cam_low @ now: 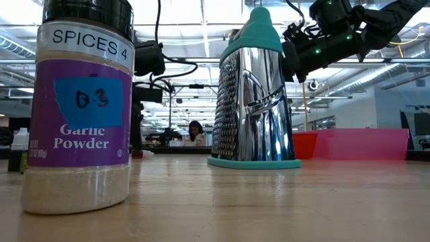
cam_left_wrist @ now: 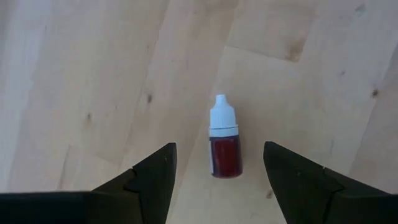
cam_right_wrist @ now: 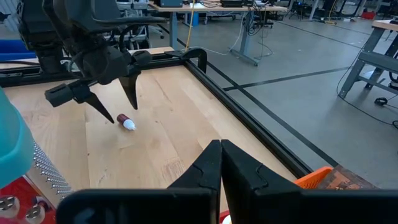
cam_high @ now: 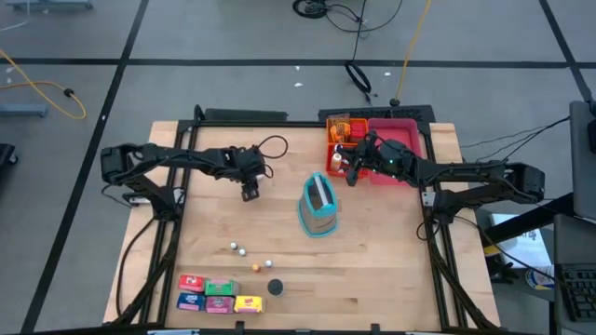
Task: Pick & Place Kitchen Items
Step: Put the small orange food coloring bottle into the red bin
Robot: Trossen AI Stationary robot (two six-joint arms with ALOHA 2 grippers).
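Left wrist view: small dropper bottle [cam_left_wrist: 224,144], red liquid, white cap, lying flat on the bare desk [cam_left_wrist: 93,74], between the two dark fingers [cam_left_wrist: 155,177] and apart from both. Left pincer [cam_high: 250,193] hangs released above it at the desk's far left part. Right pincer [cam_high: 353,177] clenched on nothing, over the orange tray beside the pink tray. Metal grater [cam_high: 318,207] with teal rim stands upright mid-desk. Near front edge: tiny white balls [cam_high: 239,248], an orange piece [cam_high: 256,266], a black piece [cam_high: 276,288], and red, blue, green and yellow boxes [cam_high: 219,296] in a cluster. Low view: garlic powder jar [cam_low: 79,107] upright close to the lens; a person [cam_low: 196,132] sits far behind.
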